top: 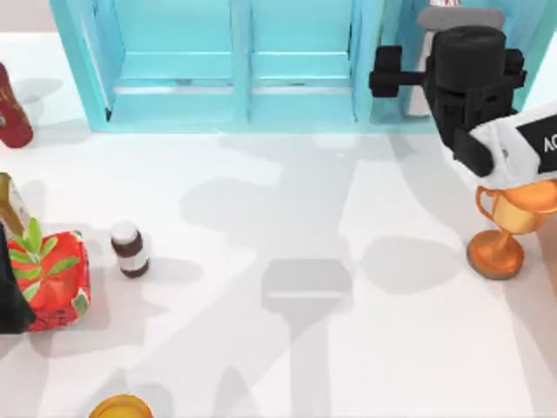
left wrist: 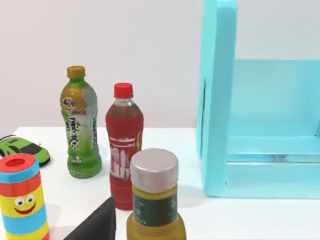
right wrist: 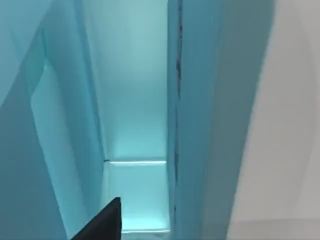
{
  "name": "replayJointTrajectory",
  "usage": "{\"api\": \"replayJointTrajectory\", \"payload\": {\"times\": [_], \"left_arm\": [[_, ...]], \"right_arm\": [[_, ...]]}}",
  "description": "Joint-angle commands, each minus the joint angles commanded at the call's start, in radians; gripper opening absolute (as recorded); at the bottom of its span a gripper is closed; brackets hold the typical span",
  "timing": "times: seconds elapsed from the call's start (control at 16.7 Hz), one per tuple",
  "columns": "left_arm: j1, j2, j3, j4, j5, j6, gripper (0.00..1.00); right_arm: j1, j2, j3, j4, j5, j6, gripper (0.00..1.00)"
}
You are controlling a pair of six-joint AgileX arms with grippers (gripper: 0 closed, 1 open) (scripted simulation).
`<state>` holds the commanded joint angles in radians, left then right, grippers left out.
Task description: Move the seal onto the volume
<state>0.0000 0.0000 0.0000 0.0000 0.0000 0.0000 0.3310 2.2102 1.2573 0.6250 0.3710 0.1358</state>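
The seal is out of view, and so is the volume. My right gripper (top: 396,77) hangs over the right end of the light-blue shelf unit (top: 235,96) at the back of the table. Its wrist view looks down into a shelf compartment (right wrist: 135,190). My left arm (top: 9,300) sits parked at the table's left edge.
A brown bottle with a white cap (top: 129,248) stands left of centre beside a red box with a plant (top: 52,283). A bronze trophy (top: 505,226) stands at the right, a dark red object (top: 10,109) at the far left. Drink bottles (left wrist: 123,145) and a striped can (left wrist: 20,200) stand near the left arm.
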Motion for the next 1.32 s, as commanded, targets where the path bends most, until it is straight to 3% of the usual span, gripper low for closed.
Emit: {"api": "replayJointTrajectory", "payload": {"times": [0.42,1.2,1.32], "left_arm": [[0.0,0.0,0.0,0.0,0.0,0.0,1.0],[0.0,0.0,0.0,0.0,0.0,0.0,1.0],[0.0,0.0,0.0,0.0,0.0,0.0,1.0]], "right_arm": [[0.0,0.069,0.072,-0.003,0.001,0.0,1.0],[0.0,0.069,0.072,-0.003,0.001,0.0,0.02],[0.0,0.069,0.072,-0.003,0.001,0.0,0.0]]}}
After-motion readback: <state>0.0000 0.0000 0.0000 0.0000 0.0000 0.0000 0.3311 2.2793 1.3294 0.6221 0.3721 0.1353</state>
